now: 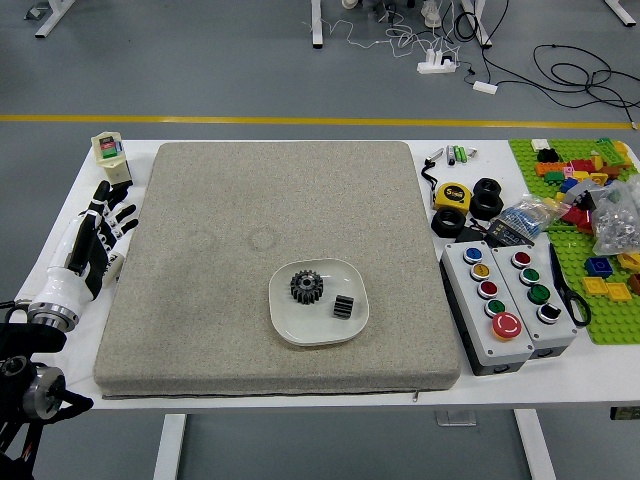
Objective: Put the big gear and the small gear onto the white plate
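Big gear [307, 287] and small gear [343, 307] sit apart on the white plate [319, 336]; both look light, rigid, best pinched across their toothed rims. Left hand [112, 222], fingers apart and holding nothing, hangs by the mat's [200, 260] edge.

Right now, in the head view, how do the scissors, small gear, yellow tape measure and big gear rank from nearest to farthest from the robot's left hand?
From the left hand:
1. Big gear, plate's left side
2. Small gear, plate's right side
3. Yellow tape measure, right of the mat
4. Scissors, far right
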{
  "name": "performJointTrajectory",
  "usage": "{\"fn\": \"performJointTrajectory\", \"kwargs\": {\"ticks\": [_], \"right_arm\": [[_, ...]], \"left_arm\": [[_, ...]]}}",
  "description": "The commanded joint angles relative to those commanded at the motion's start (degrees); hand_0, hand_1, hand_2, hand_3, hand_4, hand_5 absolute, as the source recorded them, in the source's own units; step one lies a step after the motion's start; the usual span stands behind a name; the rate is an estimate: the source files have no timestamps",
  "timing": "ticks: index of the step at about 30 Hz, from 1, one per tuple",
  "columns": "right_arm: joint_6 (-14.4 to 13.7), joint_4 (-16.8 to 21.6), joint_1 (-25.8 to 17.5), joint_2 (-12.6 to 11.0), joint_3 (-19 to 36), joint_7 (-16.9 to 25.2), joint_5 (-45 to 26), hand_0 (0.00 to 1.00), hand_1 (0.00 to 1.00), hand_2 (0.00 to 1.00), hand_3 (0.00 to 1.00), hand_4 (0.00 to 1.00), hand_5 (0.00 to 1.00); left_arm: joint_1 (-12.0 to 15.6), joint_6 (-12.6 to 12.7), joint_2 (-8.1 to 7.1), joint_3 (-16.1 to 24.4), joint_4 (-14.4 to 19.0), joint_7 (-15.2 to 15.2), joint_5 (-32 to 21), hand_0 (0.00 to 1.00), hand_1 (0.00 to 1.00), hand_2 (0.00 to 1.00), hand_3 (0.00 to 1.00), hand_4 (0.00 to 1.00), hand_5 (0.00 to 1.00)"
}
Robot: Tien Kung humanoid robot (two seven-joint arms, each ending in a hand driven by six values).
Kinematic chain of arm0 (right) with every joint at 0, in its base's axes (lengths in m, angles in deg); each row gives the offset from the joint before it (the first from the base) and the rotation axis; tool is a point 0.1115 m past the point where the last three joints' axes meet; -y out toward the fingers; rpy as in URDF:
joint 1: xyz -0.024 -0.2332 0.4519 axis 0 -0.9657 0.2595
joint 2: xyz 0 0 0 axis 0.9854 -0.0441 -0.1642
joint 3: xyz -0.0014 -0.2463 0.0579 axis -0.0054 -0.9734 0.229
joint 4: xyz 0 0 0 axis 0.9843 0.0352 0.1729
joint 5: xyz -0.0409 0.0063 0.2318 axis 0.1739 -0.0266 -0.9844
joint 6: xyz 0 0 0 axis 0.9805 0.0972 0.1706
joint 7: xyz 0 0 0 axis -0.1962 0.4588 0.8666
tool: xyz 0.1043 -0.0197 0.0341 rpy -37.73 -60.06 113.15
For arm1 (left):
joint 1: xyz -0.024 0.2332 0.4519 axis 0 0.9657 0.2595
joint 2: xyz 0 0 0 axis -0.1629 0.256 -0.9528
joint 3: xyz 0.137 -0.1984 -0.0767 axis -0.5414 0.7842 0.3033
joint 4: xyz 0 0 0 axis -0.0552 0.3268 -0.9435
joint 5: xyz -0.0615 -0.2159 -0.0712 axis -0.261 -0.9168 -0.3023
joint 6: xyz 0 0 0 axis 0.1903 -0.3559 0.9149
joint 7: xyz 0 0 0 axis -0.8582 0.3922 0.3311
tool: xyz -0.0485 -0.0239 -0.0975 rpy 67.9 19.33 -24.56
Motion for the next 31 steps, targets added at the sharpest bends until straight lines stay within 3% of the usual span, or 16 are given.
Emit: {"fn": "performJointTrajectory", "kwargs": {"ticks": [31], "right_arm": [[-0.09,0.0,0.11,-0.02,-0.41,0.11,-0.85,0.61,0.612,0.704,0.572,0.776,0.717]], "left_arm": [[-0.06,0.23,-0.01,0.33,-0.22,-0.04,0.87,0.895,0.946,0.998,0.918,0.924,0.998]]}}
